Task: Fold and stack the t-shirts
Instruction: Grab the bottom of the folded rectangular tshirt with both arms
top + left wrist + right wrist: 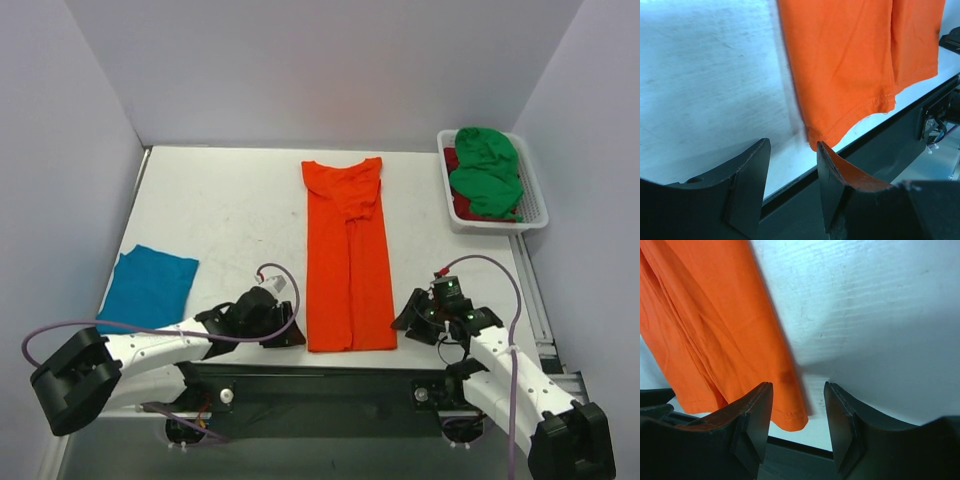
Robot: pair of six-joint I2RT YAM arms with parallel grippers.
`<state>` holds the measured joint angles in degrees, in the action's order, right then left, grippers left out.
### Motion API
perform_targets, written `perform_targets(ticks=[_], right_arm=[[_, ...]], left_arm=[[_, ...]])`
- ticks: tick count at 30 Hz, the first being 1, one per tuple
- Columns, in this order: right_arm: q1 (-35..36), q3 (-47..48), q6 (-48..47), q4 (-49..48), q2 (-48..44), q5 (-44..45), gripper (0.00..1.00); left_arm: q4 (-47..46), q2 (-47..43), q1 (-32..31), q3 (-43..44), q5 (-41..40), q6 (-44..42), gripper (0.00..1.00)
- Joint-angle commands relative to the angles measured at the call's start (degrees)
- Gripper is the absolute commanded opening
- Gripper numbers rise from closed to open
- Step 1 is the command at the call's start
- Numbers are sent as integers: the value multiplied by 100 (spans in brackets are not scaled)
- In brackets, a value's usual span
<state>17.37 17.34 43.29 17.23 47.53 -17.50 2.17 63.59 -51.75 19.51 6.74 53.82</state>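
Observation:
A bright orange t-shirt lies flat in the middle of the table, folded into a long strip with its hem toward the near edge. My left gripper sits low at the hem's left corner. In the left wrist view that gripper is open, with the orange corner just past its right fingertip. My right gripper is at the hem's right corner. Seen from its wrist, it is open, and the corner of the orange cloth lies on the table between its jaws, untouched. A folded teal t-shirt rests at the left.
A white slatted basket at the back right holds a crumpled green t-shirt on top of a dark red one. The table's near edge runs just under both grippers. Grey walls close in the left, back and right sides.

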Motion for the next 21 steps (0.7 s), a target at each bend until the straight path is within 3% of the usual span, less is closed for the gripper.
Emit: perform_targets(ticks=[1,16,20,21], right_arm=[[39,-222,329,157,-488,-104,45],[74,-724,514,992,-1333,-544,37],[83,-741,514,1054,-1264,-597,37],[100,-732,514,993,-1220,-641,36]], left_arm=[[-446,109,-160,-96,20,198,53],[-754,830,-846,-35,-507,805,47],[-754,865,-925,-17,-604,893,40],[-771,857,-925,-17,-613,919,30]])
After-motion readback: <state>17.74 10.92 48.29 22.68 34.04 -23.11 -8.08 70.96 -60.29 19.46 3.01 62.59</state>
